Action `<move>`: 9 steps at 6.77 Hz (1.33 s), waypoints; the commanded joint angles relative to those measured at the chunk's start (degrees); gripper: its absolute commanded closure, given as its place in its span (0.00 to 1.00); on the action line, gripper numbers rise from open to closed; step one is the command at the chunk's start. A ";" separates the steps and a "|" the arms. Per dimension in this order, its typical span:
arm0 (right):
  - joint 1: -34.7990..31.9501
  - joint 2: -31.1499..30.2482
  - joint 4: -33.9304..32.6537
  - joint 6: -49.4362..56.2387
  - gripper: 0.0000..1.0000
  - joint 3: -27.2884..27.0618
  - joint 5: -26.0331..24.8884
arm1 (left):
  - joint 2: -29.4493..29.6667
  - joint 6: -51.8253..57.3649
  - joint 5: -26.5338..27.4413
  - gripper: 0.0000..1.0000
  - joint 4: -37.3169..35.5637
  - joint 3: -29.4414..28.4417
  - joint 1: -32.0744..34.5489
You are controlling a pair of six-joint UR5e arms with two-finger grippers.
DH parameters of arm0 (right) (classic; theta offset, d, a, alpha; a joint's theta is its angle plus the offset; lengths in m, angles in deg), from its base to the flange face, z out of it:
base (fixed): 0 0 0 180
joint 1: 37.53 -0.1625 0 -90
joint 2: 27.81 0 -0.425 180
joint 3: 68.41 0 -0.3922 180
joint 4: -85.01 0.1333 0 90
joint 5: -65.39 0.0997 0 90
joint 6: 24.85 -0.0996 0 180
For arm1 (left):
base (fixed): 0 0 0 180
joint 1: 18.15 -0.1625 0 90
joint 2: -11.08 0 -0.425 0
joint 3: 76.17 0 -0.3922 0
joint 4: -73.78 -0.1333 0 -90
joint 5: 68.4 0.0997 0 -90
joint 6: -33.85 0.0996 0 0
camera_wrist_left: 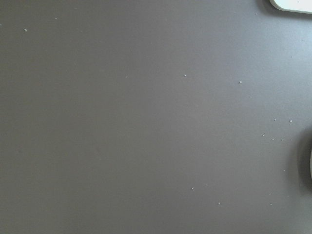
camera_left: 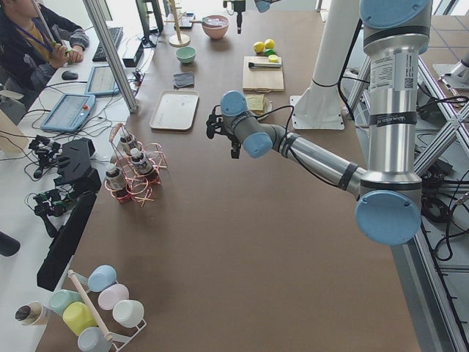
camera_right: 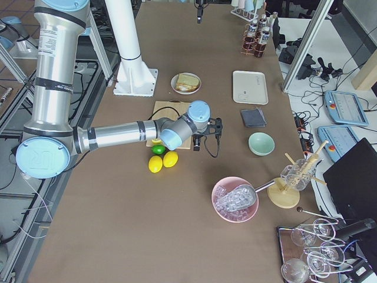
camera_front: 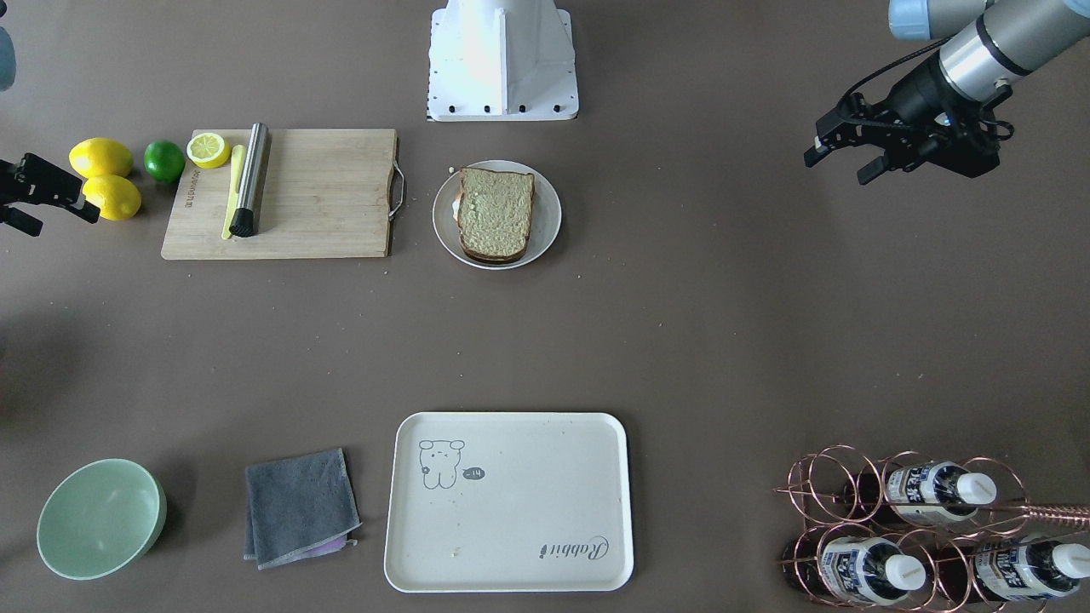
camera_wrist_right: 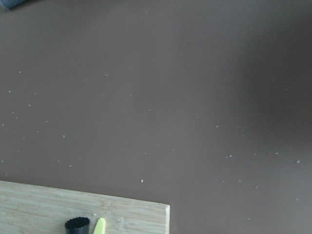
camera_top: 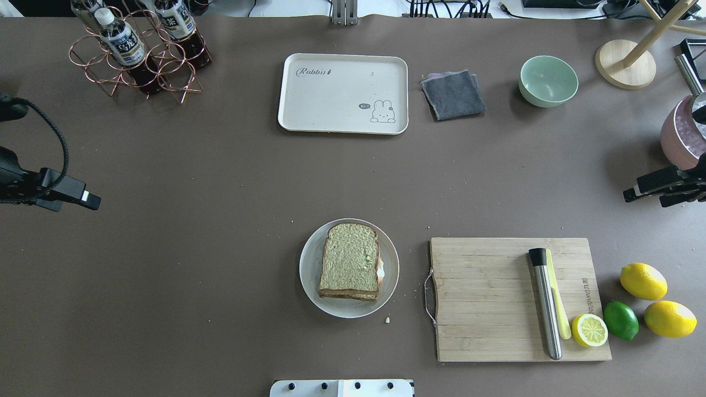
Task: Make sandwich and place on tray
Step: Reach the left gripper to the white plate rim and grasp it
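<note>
Surface: brown matte table (camera_top: 220, 193), scattered with pale crumbs.
Sandwich (camera_top: 351, 262): two square slices of speckled tan bread with dark brown crust, stacked. A white-and-orange egg edge peeks out on the robot's right side. It lies on a round white plate (camera_top: 309, 275) near the middle of the near edge.
Near right corner: a wooden cutting board (camera_top: 485, 298) lies just beside the plate, not touching it. On it are a steel rod (camera_top: 546, 303) with a black cap, a yellow blade (camera_top: 558, 298) and a half lemon (camera_top: 589, 330). A lime (camera_top: 620, 320) and two lemons (camera_top: 643, 281) lie off the board's right end.
Left gripper (camera_front: 835, 168): at the left edge above bare table, fingers spread, grasping nothing.
Right gripper (camera_top: 644, 198): at the right edge beyond the lemons, fingers apart, empty.
Middle ground: only crumbed tabletop lies between the plate and the tray.
Tray (camera_top: 342, 94): cream-white rectangle with rounded corners, an animal drawing and "Rabbit" script, at the middle of the far edge.
Far edge, rightward: a grey cloth (camera_top: 453, 95), then a pale green bowl (camera_top: 548, 81).
Far left corner: a copper wire rack (camera_top: 138, 77) holding bottles.
Sandwich axis: the long axis runs from near edge to far edge, slightly skewed. The rounded top of the slice points to the tray, the flat base to the robot.
</note>
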 commanded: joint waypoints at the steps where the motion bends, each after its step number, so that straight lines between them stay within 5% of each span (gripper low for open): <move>1: -8.48 0.16 -16.71 23.24 0.00 0.05 -0.46 | 4.62 -7.38 5.67 0.06 -0.09 -0.06 -7.39; 3: -15.62 0.77 -30.55 41.58 0.00 -0.21 -3.60 | 8.83 -8.11 9.97 0.07 -0.26 -1.89 -12.48; 5: -16.18 0.07 -30.95 42.44 0.00 0.05 -5.11 | 19.79 -16.16 15.25 0.08 -0.44 -8.20 -20.73; 9: -16.88 -1.33 -30.86 42.53 0.00 -0.04 -5.12 | 25.12 -16.28 24.74 0.23 0.09 -13.24 -27.79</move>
